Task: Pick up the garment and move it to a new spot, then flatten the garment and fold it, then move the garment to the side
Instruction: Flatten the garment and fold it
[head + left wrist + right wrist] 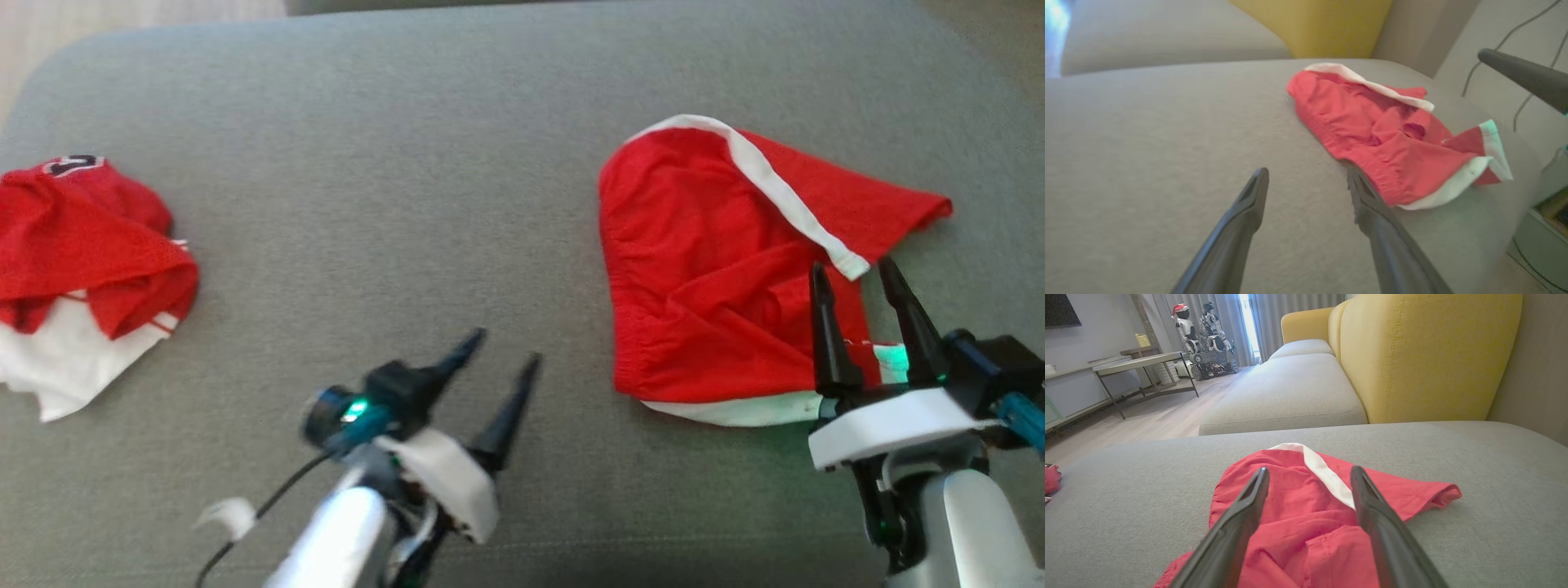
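Observation:
The garment (718, 269), red shorts with a white side stripe and white hem, lies crumpled on the right half of the grey cushion (392, 180). My right gripper (853, 269) hovers open over the shorts' near right part, its fingers (1241, 522) framing the white stripe with nothing held. My left gripper (506, 347) is open above bare cushion, left of the shorts. In the left wrist view the garment (1384, 139) lies just beyond the right fingertip, and the left gripper (1308, 175) holds nothing.
A second red and white garment (82, 269) lies bunched at the cushion's left edge. Behind the cushion is a yellow sofa back (1425, 355) and another grey seat (1286, 396). A low table (1143, 363) and another robot (1204, 330) stand across the wooden floor.

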Robot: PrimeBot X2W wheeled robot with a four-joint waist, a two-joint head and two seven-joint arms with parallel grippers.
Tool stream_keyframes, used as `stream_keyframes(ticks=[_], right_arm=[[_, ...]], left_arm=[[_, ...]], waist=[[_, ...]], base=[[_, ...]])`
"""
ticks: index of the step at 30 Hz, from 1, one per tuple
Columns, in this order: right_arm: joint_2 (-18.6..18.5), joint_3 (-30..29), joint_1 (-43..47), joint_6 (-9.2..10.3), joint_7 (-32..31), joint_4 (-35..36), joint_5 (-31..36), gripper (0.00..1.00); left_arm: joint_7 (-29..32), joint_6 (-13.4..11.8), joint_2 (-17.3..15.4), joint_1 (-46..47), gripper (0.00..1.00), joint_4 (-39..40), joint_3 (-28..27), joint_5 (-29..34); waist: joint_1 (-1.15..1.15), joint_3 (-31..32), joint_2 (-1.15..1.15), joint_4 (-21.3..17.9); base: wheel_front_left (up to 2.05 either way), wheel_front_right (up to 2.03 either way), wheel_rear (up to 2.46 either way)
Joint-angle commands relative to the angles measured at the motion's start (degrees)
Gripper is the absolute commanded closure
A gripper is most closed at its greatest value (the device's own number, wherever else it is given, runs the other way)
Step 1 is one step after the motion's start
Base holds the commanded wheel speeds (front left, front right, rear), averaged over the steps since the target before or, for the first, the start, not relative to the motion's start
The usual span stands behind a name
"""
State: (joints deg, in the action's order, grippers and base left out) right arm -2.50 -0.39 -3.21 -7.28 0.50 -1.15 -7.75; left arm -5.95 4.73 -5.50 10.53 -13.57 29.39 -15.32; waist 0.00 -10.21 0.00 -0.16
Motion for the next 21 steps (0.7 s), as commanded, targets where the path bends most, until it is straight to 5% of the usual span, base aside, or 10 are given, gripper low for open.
stream_keyframes(ticks=[1,21], right_arm=[[-0.4,1.7,-3.0,-0.21,0.3,2.3,-0.5,0.0],[-0.4,3.2,-5.8,-0.21,2.1,0.7,-2.3,0.0]], left_arm=[[1.0,0.9,0.6,3.2,0.0,0.7,0.4,-0.8],[6.6,2.7,1.1,10.9,0.0,-6.0,10.4,-13.0]], waist=[[0.0,-1.5,0.0,-1.6],[0.0,-6.5,0.0,-9.6]], base=[[0.0,0.0,0.0],[0.0,0.0,0.0]])
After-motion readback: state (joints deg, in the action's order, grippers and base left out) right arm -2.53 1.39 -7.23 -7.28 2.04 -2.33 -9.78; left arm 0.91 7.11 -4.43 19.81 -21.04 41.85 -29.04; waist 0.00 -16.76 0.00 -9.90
